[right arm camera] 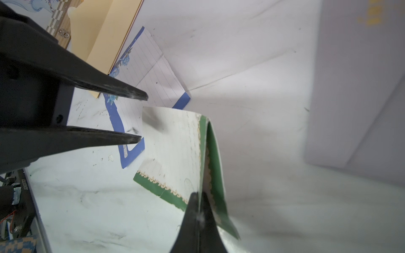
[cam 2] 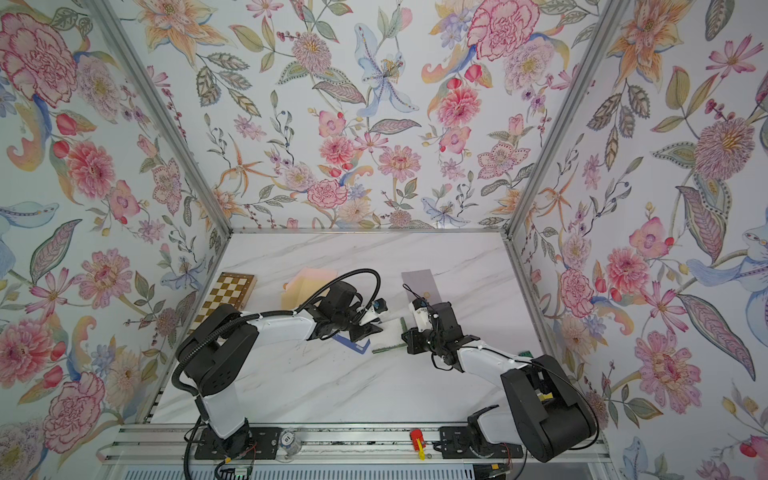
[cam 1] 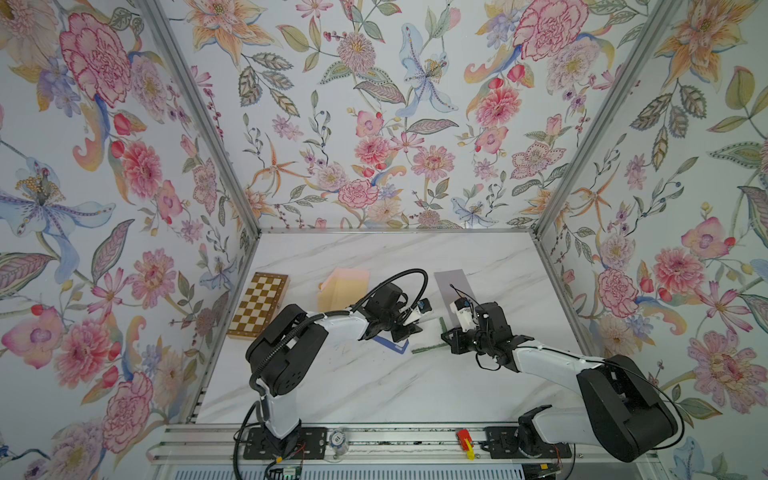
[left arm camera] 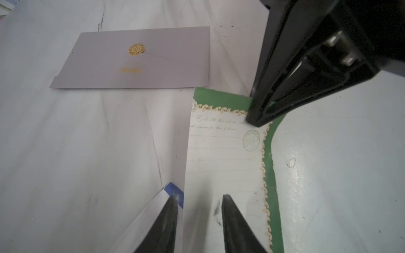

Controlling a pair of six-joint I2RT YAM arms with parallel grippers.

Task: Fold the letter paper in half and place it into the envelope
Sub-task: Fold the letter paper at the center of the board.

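The letter paper (left arm camera: 228,153), white with lines and a green border, lies mid-table with one side curled upward (right arm camera: 173,149); its green edge shows in both top views (cam 1: 430,347) (cam 2: 388,347). My right gripper (right arm camera: 199,195) (cam 1: 446,334) is shut on that raised edge. My left gripper (left arm camera: 199,197) (right arm camera: 143,117) (cam 1: 411,332) stands open and low. One of its fingers is over the letter paper, the other over a blue-bordered sheet (left arm camera: 168,192). The lilac envelope (left arm camera: 140,61) (cam 1: 453,286) with a gold seal lies flat just beyond the letter.
The blue-bordered lined sheet (right arm camera: 153,72) (cam 1: 392,345) lies under my left gripper. A chessboard (cam 1: 259,305) and a yellow-pink envelope (cam 1: 343,286) sit at the back left. A red-and-yellow piece (cam 1: 465,440) rests on the front rail.
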